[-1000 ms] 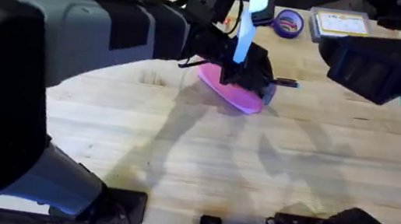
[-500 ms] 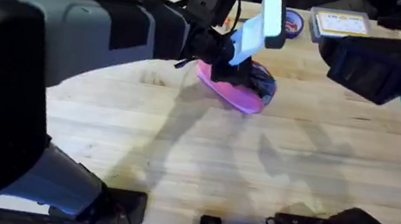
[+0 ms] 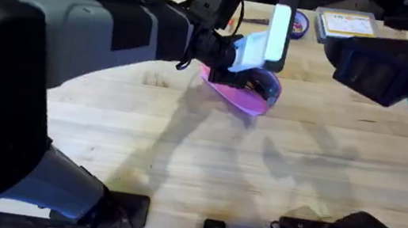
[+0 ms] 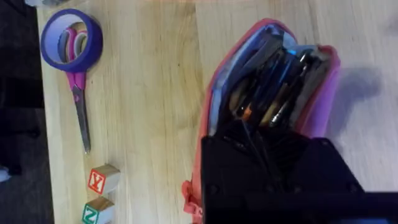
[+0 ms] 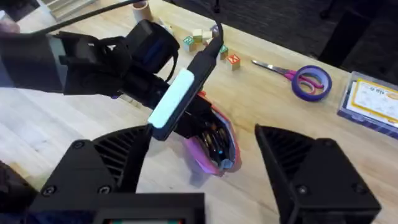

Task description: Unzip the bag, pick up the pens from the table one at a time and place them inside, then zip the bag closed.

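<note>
Bag (image 4: 323, 93) — unzipped, pens (image 4: 273, 87) inside — left hand (image 3: 233, 74) above

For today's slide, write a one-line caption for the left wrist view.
Open pink pencil pouch stuffed with pens, beside purple-handled scissors and letter blocks on the wooden table.

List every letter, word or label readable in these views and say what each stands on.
"Y": red letter on the upper wooden block.
"Z": green letter on the lower wooden block.
Yellow label on the clear box: print too small to read.
</note>
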You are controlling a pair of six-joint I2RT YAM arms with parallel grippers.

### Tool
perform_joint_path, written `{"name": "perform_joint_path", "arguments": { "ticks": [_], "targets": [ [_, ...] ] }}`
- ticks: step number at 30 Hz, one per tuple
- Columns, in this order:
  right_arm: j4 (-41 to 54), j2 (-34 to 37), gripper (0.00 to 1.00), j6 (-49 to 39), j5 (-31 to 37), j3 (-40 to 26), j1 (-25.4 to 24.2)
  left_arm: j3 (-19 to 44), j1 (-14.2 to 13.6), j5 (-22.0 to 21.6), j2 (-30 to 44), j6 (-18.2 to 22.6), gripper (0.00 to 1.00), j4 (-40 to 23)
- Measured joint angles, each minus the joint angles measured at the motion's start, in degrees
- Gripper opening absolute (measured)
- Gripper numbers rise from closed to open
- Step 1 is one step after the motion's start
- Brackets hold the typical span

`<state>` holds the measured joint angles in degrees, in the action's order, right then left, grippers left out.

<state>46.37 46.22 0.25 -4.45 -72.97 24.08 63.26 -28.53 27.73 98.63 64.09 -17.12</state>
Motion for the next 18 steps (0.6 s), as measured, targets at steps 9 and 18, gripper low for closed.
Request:
{"name": "perform_joint_path", "arguments": {
  "ticks": [9, 18],
  "targets": [
    [0.0, 0.0, 0.998, 0.0, 1.0, 0.0, 0.0, 0.0, 0.0, -0.8, 0.0, 3.2, 0.055, -0.7],
    [0.0, 0.0, 0.998, 0.0, 1.5, 0.0, 0.0, 0.1, 0.1, -1.9, 0.0, 4.1, 0.988, -0.4]
  ]
}}
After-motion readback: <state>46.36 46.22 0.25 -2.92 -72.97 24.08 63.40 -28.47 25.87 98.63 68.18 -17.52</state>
